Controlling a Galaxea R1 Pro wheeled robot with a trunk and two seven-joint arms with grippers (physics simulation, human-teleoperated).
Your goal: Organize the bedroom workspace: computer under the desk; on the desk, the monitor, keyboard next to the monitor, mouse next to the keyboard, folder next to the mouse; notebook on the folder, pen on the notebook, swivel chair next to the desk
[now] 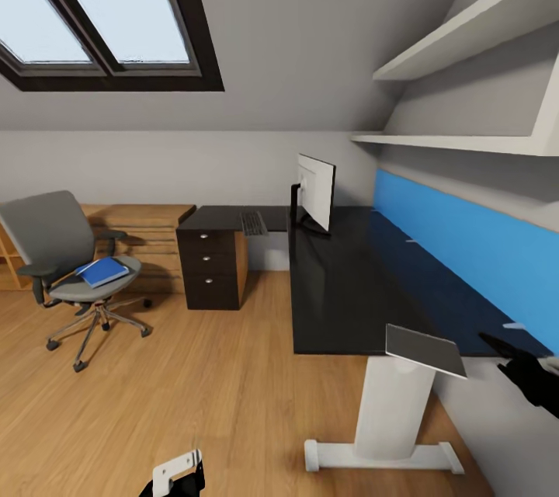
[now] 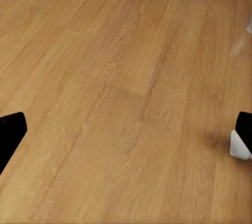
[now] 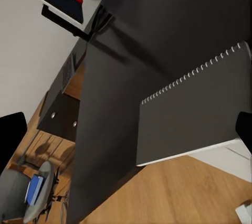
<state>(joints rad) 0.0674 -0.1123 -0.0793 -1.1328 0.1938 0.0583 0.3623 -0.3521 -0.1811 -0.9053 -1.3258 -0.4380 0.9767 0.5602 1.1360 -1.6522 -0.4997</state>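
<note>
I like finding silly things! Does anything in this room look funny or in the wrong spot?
Yes. The grey notebook hangs partly off the near edge of the black desk, as if it could slip. A blue folder lies on the swivel chair seat.

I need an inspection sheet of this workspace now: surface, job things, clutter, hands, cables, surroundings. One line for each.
Surface: black desk, mostly bare.
Job things: monitor upright on desk; keyboard on desk left of it; notebook at desk's near edge, overhanging; blue folder on chair seat, apart from desk.
Clutter: nothing seen.
Hands: left hand open over floor; right hand open, above notebook.
Cables: nothing seen.
Surroundings: drawers, shelves, skylight, blue panel.
</note>
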